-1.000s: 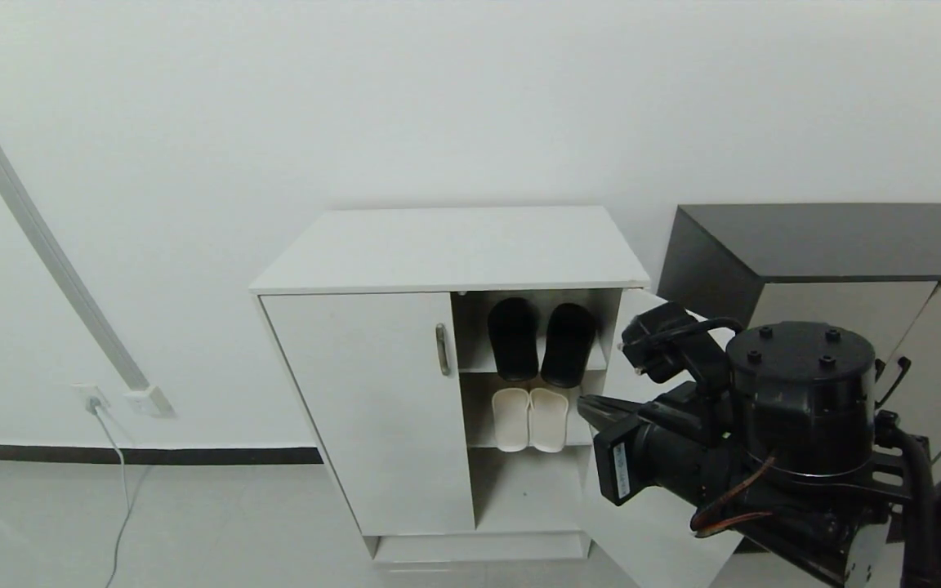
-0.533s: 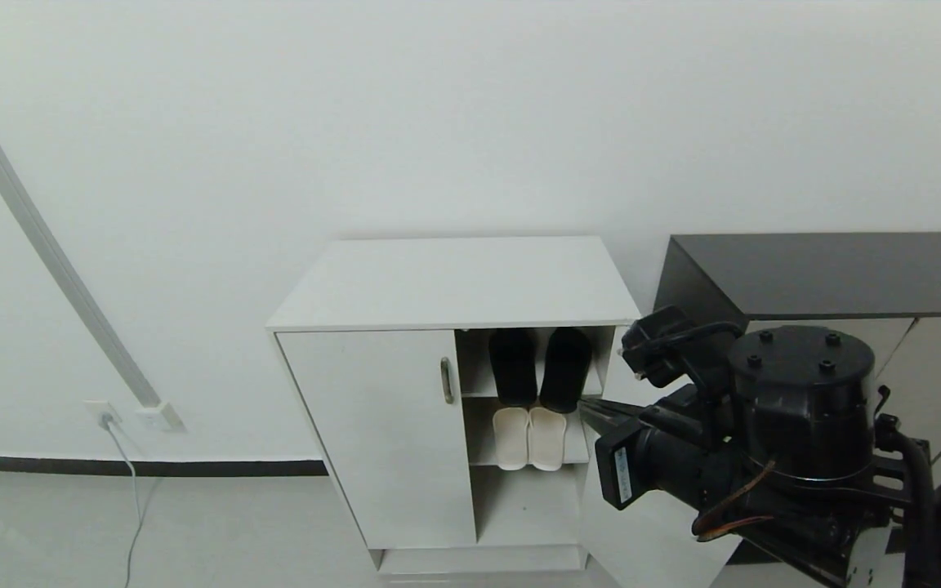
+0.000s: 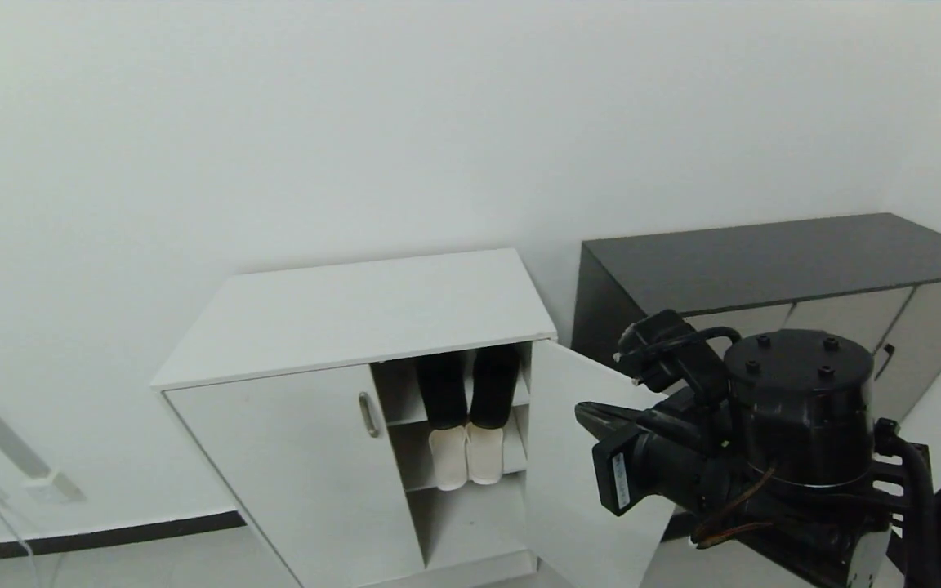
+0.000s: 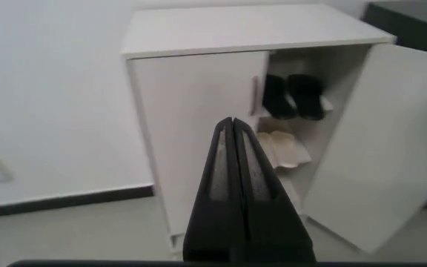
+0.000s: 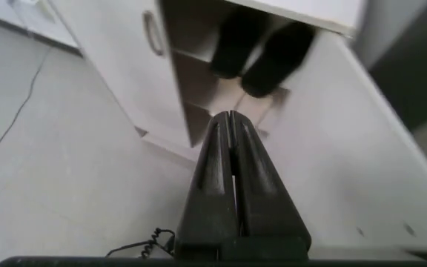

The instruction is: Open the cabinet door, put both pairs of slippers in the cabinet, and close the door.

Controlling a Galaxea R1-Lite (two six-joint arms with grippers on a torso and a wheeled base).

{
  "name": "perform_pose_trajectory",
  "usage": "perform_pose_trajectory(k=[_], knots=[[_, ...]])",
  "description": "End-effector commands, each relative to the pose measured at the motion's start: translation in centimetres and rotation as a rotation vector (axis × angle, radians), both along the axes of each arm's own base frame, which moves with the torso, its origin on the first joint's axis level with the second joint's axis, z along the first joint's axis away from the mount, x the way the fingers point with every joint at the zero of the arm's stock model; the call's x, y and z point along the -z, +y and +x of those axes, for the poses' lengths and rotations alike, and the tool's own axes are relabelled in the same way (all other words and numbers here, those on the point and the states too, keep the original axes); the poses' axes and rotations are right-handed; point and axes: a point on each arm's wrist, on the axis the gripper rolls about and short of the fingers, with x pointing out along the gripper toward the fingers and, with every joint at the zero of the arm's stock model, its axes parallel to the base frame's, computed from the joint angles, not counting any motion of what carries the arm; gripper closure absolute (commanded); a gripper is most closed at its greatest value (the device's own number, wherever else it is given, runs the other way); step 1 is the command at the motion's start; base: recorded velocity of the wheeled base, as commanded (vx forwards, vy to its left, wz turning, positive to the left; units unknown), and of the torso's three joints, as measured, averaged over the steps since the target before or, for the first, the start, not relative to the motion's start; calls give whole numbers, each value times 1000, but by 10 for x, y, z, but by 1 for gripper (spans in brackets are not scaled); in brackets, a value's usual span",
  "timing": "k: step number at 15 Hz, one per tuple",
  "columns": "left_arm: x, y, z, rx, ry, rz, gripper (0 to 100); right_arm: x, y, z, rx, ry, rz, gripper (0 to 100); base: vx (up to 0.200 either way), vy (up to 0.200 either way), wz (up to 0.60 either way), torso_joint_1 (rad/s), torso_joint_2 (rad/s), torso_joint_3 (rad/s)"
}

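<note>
Shifted: head camera swung, so whole scene slides left; slippers hold same shelves.

Head view: cabinet [image 3: 356, 314] has right door [image 3: 577, 465] open. Black slippers [image 3: 470, 384] on upper shelf, white slippers [image 3: 466, 453] on shelf below. Both pairs stowed.

Left wrist view: left claw [image 4: 232, 130] pressed together, empty, well apart from cabinet.

Right wrist view: right claw [image 5: 230, 122] pressed together, empty, near door. Judged staged for closing push.

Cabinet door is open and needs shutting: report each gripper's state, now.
Left gripper: closed, holding nothing.
Right gripper: closed, holding nothing.
</note>
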Motion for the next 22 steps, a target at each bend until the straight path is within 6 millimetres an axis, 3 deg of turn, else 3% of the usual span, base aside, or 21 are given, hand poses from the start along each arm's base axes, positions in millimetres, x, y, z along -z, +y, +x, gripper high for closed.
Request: perform_pose_trajectory(k=[1,4,9,10,13,14,15,18,22], knots=[[0,0,0,0,0,0,100,0,0,1,4,1,-1,100,0,0,0,0,0,0],[0,0,0,0,0,0,100,2,-1,2,9,4,-4,100,0,0,0,0,0,0],[0,0,0,0,0,0,100,3,-3,8,27,7,-8,100,-200,0,0,5,-1,4],[0,0,0,0,0,0,100,6,-5,19,62,10,-14,100,0,0,0,0,0,0],[0,0,0,0,2,0,100,-1,-15,85,218,35,-15,100,0,0,0,0,0,0],[0,0,0,0,0,0,100,-1,-17,97,241,49,-20,100,0,0,0,0,0,0],[0,0,0,0,0,0,100,-2,-22,130,281,97,12,100,0,0,0,0,0,0],[0,0,0,0,0,-2,100,0,-33,177,332,132,27,100,0,0,0,0,0,0],[0,0,0,0,0,-2,100,12,-40,214,355,135,43,100,0,0,0,0,0,0]])
